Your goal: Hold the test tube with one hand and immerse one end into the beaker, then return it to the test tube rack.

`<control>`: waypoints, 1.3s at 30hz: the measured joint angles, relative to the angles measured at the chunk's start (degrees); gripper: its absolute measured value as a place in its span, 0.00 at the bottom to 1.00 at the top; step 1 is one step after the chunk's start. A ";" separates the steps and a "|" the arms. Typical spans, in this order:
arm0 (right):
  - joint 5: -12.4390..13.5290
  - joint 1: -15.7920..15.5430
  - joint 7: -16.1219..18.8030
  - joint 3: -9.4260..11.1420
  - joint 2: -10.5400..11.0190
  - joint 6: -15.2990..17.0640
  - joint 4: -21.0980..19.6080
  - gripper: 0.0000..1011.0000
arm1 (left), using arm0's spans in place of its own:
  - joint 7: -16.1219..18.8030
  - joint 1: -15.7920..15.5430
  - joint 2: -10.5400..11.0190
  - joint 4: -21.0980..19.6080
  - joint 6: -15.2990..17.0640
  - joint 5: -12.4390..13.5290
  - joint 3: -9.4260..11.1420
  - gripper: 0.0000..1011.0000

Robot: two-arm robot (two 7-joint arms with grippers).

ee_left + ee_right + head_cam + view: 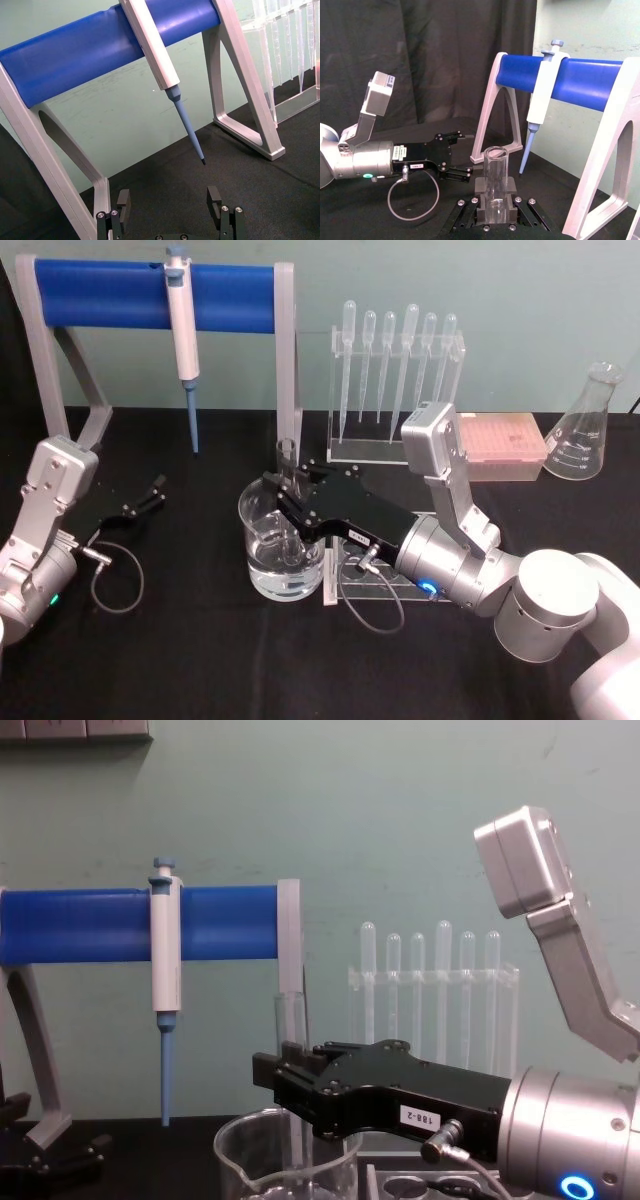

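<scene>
**Test tube** (287,465). Upright over the beaker (262,575), open rim up and round end down inside the glass wall. Lower end apparently in the water (285,580); depth hard to read through the glass.

**Progress.** Judged as the dipping step, at or near its lowest point.
- Done: pick-up and carry to the beaker.
- Left: lift clear, move across to the test tube rack (332,592) just beside the beaker on the robot's right, lower into a hole, let go.

**Right gripper** (285,502). Reaches in from the robot's right, level with the beaker's rim. Jaws narrow, closed on the tube's middle, one pad on each side. Rim of the tube well above the pads in the right wrist view (496,172). No visible touch between fingers and beaker.

**Left gripper** (148,497). Parked low over the black table (200,670) on the robot's left, well apart from the beaker. Jaws wide, nothing between them in the left wrist view (169,200).

**Surroundings.**
- Pipettor (182,330) hung on a blue stand (100,295) at the back.
- Row of thin pipettes (395,360) in a clear holder behind the rack.
- Flask (585,430) at far right.
</scene>
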 joint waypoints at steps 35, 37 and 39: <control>0.00 0.00 0.00 0.00 0.00 0.00 0.00 0.22 | 0.00 0.00 0.00 0.00 0.00 0.00 0.00 0.99; 0.00 0.00 0.00 0.00 0.00 0.00 0.00 0.22 | 0.00 0.00 0.00 0.00 0.00 0.00 0.00 0.99; 0.00 0.00 0.00 0.00 0.00 0.00 0.00 0.22 | 0.00 0.00 0.00 0.00 0.00 0.00 0.00 0.99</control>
